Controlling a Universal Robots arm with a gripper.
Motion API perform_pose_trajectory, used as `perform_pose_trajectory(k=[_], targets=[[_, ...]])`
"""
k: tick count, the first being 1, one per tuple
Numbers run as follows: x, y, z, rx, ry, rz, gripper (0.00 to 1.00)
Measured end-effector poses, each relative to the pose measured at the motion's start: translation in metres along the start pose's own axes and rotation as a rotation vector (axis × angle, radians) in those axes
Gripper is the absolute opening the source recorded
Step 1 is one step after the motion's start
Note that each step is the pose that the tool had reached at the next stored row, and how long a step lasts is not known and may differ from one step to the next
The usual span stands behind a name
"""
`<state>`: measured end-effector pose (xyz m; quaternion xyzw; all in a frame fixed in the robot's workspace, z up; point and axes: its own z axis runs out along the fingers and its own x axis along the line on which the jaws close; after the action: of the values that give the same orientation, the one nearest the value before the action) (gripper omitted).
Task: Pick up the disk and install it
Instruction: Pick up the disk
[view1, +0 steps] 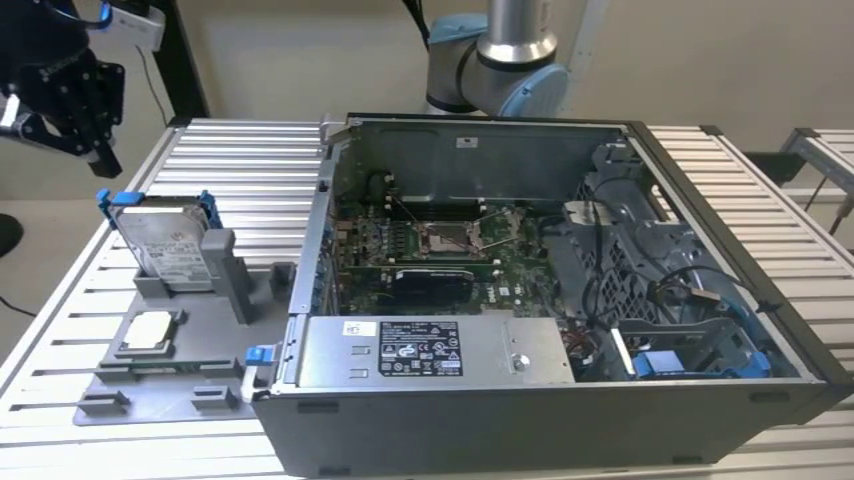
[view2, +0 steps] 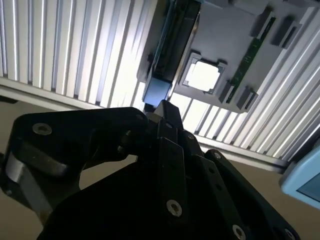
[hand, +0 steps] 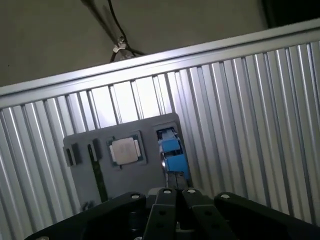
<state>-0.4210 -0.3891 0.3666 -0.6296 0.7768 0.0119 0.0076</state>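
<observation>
Hovering at the upper left of the exterior view, your gripper (view1: 94, 150) hangs raised above the slatted table (view1: 240, 170), just above the disk (view1: 167, 245). The disk stands upright on its edge in a grey holder (view1: 220, 270) at the left of that view. Its blue carrier frames it, and the open computer case (view1: 561, 400) is just beside it. In the first wrist view the fingers (hand: 165, 210) lie closed against each other with nothing between them, and the disk's blue end (hand: 172, 152) sits just ahead of their tips.

To do the pick-up well, you probably need the fingers spread wider than the disk's thin side before you go down, since closed tips would only knock its top edge. Line them up across the flat faces rather than the blue ends, and centre them over the disk. Come down vertically so the holder's uprights stay clear. Mind the square chip (view1: 147, 333) lying flat on the same grey plate, near the holder. A slanted approach could catch it or tip the disk in its slot.
</observation>
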Motion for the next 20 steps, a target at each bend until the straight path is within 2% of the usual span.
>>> perform_pose_trajectory(k=[5, 14, 15, 20], targets=[[0.0000, 0.0000, 0.0009, 0.0033, -0.0005, -0.083, 0.00], [0.0000, 0.0000, 0.0010, 0.0032, -0.0004, -0.087, 0.00], [0.0000, 0.0000, 0.0010, 0.0032, -0.0004, -0.087, 1.00], [0.0000, 0.0000, 0.0010, 0.0032, -0.0004, -0.088, 1.00]])
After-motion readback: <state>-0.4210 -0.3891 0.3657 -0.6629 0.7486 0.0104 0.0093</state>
